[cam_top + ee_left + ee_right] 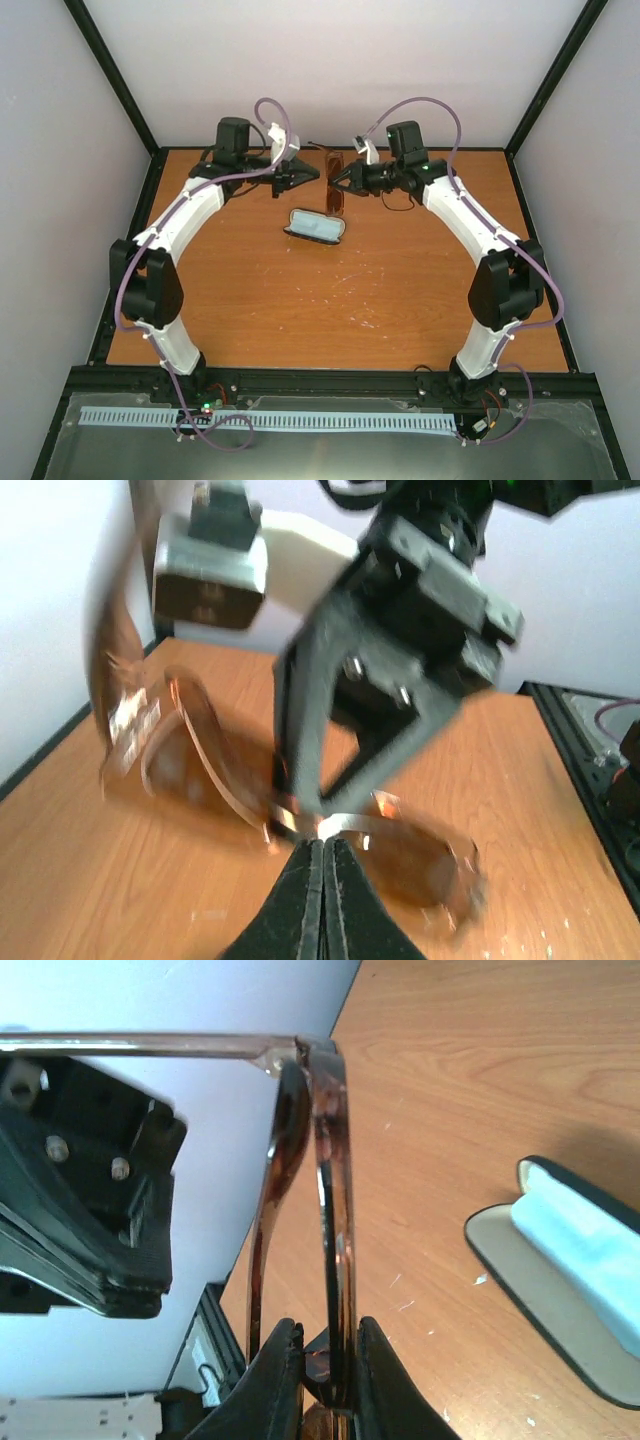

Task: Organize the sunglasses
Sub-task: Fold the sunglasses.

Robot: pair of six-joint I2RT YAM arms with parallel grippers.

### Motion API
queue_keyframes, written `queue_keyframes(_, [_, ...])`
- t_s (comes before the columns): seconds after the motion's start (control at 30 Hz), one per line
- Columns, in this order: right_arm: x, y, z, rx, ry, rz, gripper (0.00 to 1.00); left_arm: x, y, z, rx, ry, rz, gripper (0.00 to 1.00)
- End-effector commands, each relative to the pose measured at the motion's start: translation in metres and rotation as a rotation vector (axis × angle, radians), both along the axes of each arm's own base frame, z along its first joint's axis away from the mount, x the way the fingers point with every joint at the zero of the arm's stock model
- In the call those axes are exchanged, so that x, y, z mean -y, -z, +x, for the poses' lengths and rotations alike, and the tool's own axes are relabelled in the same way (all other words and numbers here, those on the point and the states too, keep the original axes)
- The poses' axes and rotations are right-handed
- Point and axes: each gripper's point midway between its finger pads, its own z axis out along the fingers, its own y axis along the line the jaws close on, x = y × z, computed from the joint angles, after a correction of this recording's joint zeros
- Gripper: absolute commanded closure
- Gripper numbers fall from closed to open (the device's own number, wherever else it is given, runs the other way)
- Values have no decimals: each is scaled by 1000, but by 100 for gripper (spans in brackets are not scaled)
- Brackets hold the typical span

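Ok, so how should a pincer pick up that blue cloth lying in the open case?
Pinch the cloth from straight above, across its narrow width: it lies lengthwise inside the case, whose rim would likely block a sideways approach. Use the left arm; only the right pincer is shut on the sunglasses.

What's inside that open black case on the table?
A pale blue cloth lies in the case, on its grey lining. It covers part of the lining, so anything beneath is hidden. The sunglasses are not inside.
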Motion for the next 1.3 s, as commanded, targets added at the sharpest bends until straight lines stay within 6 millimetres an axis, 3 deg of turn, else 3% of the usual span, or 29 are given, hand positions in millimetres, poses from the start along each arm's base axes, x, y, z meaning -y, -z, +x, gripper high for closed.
queue_keyframes(0.0, [10,6,27,2,92,-25,97,-40,30,-12,-4,-87,103,100])
queue_keyframes(0.1, [3,6,29,-25,40,-27,97,-68,61,-12,-1,-177,180,100])
queue_keyframes(0.17, [1,10,30,-39,23,-38,97,-82,67,0,16,-245,199,100])
queue_keyframes(0.23, [0,13,28,-50,10,-40,97,-89,56,18,43,-310,178,99])
queue_keyframes(0.4, [-5,22,17,-80,-23,-55,97,-87,5,65,96,-393,46,100])
queue_keyframes(0.63, [-12,33,10,-99,-36,-73,97,-71,-33,97,68,-344,-93,99])
queue_keyframes(0.93, [-25,35,21,-96,-37,-50,97,-51,-41,74,2,-247,-142,99])
queue_keyframes(1.27, [-31,36,27,-89,-39,-52,97,-16,-26,30,-62,-139,-141,99])
